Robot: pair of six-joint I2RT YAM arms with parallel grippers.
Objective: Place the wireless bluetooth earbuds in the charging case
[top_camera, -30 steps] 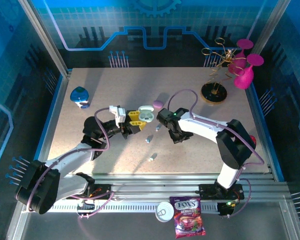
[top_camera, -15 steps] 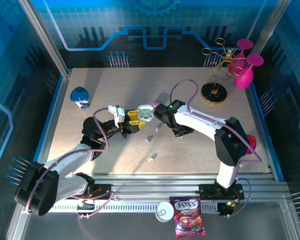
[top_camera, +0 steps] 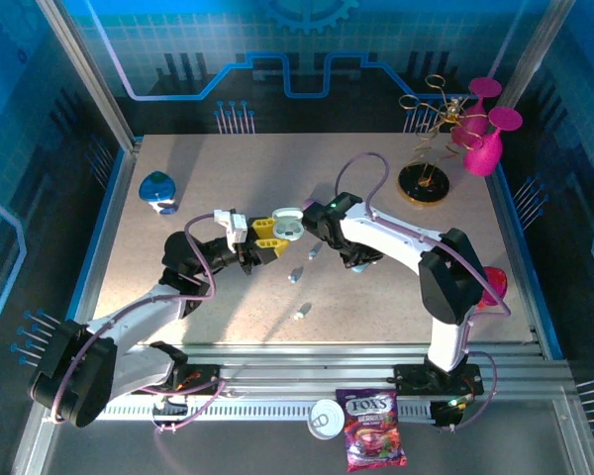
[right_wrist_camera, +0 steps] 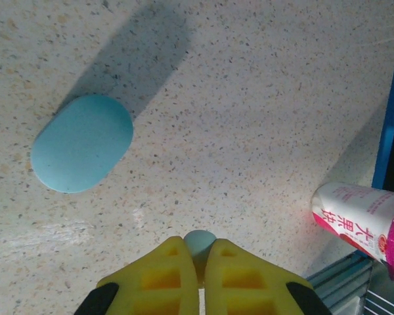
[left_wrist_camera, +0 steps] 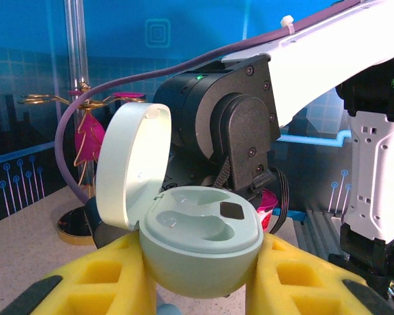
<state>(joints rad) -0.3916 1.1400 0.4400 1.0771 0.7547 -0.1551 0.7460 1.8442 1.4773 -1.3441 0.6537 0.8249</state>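
My left gripper (left_wrist_camera: 198,279) is shut on the pale mint charging case (left_wrist_camera: 203,239), held between its yellow fingers (left_wrist_camera: 98,279). The lid (left_wrist_camera: 130,164) stands open and both sockets are empty. From above, the case (top_camera: 288,226) hangs over the middle of the table. My right gripper (right_wrist_camera: 199,252) is shut on one pale grey-blue earbud (right_wrist_camera: 200,241), whose tip pokes out between the yellow pads. The right arm's wrist (top_camera: 330,215) sits just right of the case, close behind it in the left wrist view. Three loose earbuds (top_camera: 314,252) (top_camera: 293,276) (top_camera: 301,313) lie on the table.
A teal oval case (right_wrist_camera: 82,142) lies on the table under my right gripper, and a pink-and-white bottle (right_wrist_camera: 362,220) stands by the blue edge rail. A blue case (top_camera: 158,190) is at the far left. A gold stand (top_camera: 424,178) and pink ornament (top_camera: 483,134) occupy the back right.
The right arm has risen a little, its wrist still beside the open case. The left arm and the case have stayed put.
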